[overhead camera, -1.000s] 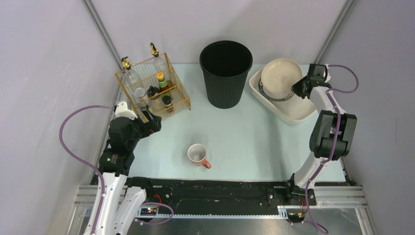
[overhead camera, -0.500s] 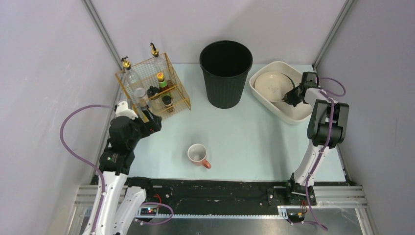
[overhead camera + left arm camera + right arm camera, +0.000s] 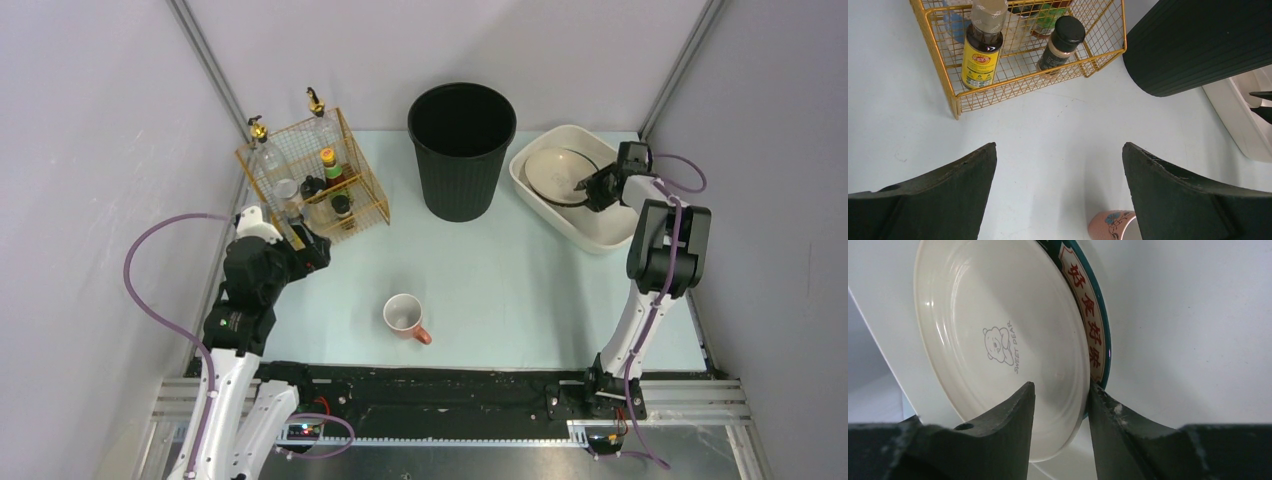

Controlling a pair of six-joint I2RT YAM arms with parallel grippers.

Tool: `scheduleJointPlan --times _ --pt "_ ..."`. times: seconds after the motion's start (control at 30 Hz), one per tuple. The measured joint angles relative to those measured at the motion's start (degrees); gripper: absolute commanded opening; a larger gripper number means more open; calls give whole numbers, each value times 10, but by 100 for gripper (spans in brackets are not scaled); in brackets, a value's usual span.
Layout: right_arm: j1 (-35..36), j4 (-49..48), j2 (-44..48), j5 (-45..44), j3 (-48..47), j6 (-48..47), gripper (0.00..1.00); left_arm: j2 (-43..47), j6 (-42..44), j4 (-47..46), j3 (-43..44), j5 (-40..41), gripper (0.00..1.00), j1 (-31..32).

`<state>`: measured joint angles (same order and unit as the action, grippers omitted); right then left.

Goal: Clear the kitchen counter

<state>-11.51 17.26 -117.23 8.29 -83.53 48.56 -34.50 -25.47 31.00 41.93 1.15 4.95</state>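
One pale-green kitchen counter lies under one black bin. One mug sits before the bin, one wire basket left, one white basin right, holding two dishes. There the right gripper straddles the cream plate at its rim, jaws partly apart; the left gripper gapes wide front-left of the bin.

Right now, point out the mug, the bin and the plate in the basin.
mug (image 3: 403,314): top view, on its pale inside.
bin (image 3: 461,182): top view, on its ribbed front wall.
plate (image 3: 998,346): right wrist view, on the bear drawing on its cream face.
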Motion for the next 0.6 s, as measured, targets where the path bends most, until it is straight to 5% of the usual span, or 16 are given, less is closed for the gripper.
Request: scheduleJointPlan --times 0.6 --pt "47 86 214 -61 15 -107 53 4 0 0 0 -6 98 0"
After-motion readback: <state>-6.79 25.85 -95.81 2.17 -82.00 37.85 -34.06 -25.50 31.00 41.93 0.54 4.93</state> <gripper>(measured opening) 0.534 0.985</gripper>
